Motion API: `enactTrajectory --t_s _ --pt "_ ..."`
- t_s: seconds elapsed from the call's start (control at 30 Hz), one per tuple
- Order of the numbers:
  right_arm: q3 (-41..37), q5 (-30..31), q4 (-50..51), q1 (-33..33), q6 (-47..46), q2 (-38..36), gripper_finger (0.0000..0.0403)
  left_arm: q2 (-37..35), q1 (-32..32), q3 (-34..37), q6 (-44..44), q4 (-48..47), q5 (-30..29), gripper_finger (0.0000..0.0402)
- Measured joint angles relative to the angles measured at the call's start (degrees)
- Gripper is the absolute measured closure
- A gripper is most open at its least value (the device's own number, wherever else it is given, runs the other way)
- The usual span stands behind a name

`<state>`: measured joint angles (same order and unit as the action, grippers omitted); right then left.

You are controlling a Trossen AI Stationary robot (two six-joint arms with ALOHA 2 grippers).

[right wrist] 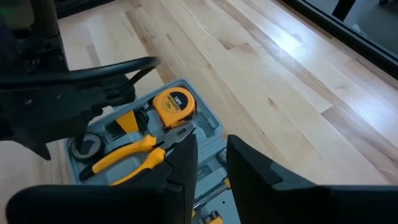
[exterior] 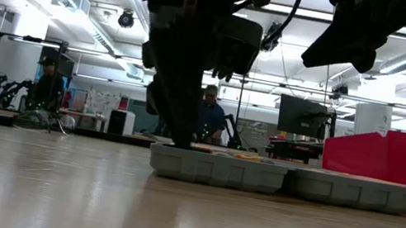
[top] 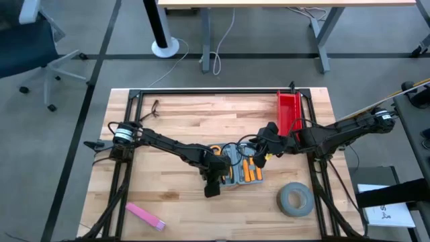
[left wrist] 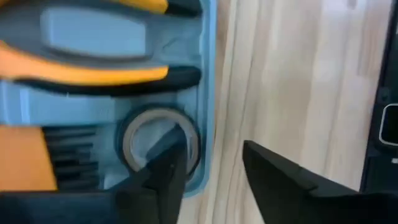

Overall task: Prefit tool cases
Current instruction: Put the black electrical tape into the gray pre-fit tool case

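Two arms meet over one open tool case (top: pixel 240 170) near the middle of the wooden table (top: pixel 175 121). Far left, near edge: a pink flat object (top: pixel 145 216) lies alone, with bare boards all around it. A small dark item (top: pixel 155 105) sits near the far-left corner.

Left gripper (top: pixel 213 183) hangs at the case's left end. In its wrist view the fingers (left wrist: pixel 163 180) stand apart, nothing between them; one finger is over the case rim, the other over bare wood. Released. Just ahead of them a small grey tape ring (left wrist: pixel 159 144) sits in a round recess.

The case is blue-grey, two shallow halves lying flat and open side by side in the low view (exterior: pixel 285 179). Contents seen from the right wrist: yellow tape measure (right wrist: pixel 173 104), orange-handled pliers (right wrist: pixel 138 150), the ring (right wrist: pixel 85 145) at the corner; more orange handles in the other half.

Right gripper (top: pixel 259 153) hovers above the case's right half, off the surface. Jaws stand a narrow way apart with nothing between them.

Further right, a red bin (top: pixel 289 112) stands against the far-right frame rail; contents cannot be told. A large grey tape roll (top: pixel 295 199) lies toward the near-right corner, apart from the case. Open boards run behind the case.
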<state>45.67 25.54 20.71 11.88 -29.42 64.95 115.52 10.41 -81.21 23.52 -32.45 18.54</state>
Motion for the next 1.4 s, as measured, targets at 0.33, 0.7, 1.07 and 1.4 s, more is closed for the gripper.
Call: enactTrajectory --t_s 0.33,0.7,1.07,1.4 --pt "0.0 0.0 -0.02 0.24 -0.18 0.0 0.0321 -0.24 -0.39 -2.62 -0.86 -6.29 -7.94 0.0218" --pt "0.02 0.0 -0.42 0.24 -0.15 0.0 0.0336 -0.28 -0.07 -2.34 -1.87 -6.63 -10.47 0.0246" --pt "0.02 0.01 -0.63 0.24 -0.01 0.0 0.0337 3.49 0.48 -2.39 -3.88 -4.21 -10.41 0.0224" --pt "0.02 0.01 -1.3 0.24 0.01 0.02 0.0321 0.66 0.09 -3.94 -5.04 -5.06 -11.89 0.0245"
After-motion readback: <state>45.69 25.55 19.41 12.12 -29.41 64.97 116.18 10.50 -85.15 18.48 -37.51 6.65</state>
